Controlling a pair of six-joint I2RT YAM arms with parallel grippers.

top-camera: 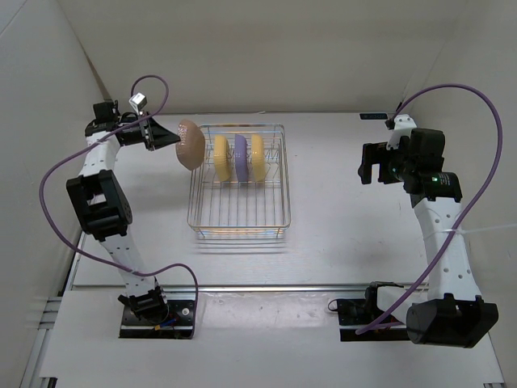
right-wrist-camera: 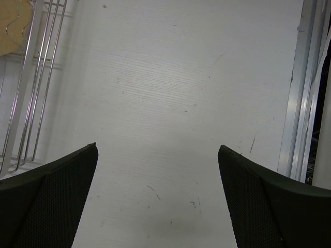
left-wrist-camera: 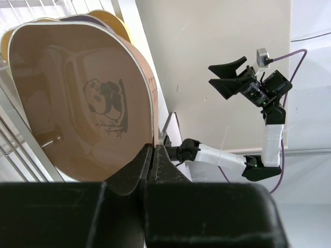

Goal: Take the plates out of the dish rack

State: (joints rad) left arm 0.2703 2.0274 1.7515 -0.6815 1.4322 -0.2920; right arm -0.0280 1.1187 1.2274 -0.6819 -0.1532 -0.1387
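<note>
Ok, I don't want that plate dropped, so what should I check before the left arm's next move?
1. Left gripper shut on the rim of the tan-pink plate: ok.
2. Tan-pink plate clear of the dish rack wires: cannot tell; in the top view it overlaps the rack's left edge.
3. Remaining plates upright in the rack, left yellow plate, purple plate, right yellow plate: ok.
4. Right gripper open, holding nothing: ok.
5. Right gripper off to the rack's right, out of the left arm's way: ok.
</note>
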